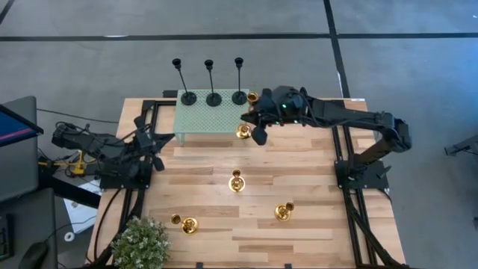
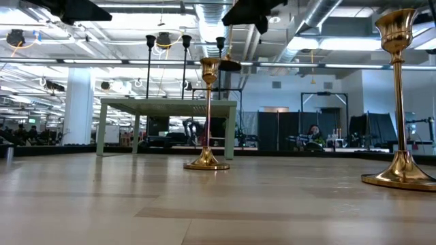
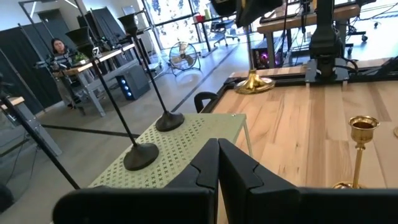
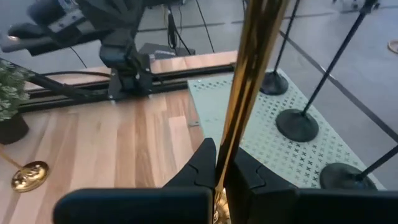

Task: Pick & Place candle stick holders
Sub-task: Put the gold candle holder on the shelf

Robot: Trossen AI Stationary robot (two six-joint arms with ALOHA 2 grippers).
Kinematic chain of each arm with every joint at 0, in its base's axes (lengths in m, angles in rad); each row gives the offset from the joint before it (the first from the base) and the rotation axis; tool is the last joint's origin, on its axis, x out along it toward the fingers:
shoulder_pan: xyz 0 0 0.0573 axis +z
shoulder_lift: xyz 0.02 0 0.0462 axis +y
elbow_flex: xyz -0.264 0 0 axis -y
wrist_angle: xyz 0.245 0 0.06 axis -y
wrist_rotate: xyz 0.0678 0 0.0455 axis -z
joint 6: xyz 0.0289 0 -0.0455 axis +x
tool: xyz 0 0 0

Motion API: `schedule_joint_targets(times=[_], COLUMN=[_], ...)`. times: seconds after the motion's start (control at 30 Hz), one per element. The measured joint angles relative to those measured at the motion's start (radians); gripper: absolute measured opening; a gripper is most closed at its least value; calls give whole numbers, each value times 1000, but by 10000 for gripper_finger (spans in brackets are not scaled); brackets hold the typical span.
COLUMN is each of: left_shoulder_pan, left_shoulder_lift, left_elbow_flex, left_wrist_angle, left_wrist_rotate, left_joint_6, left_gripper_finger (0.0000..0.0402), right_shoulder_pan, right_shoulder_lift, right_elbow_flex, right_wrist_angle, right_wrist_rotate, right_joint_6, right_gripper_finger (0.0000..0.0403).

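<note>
Right claw (image 4: 219,167) pinches a tall gold holder's (image 4: 252,74) stem.

- R arm stretched out across the far side of the bench, wrist bent down, right tool (image 4: 219,171) w/ fingers (image 4: 198,163) pinched tight on a thin gold stem.
- L arm folded back at the bench's left edge, parked; left tool (image 3: 218,163) closed, fingers together, nothing in it.
</note>
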Motion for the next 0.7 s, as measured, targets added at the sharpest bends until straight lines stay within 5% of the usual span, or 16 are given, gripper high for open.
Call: schedule_joint_targets(times=[0.7], left_shoulder_pan=[0], left_shoulder_lift=[3], left_elbow_flex=[0], left_wrist_angle=[0], left_wrist_rotate=[0], left_joint_6=[0], left_gripper_finger=[8], right_shoulder_pan=[-10], right_shoulder_lift=[21], right_elbow_flex=[49], right_wrist_angle=[-18], right_wrist_rotate=[-2], right_joint_6=[-15], right_gripper_finger=[1])
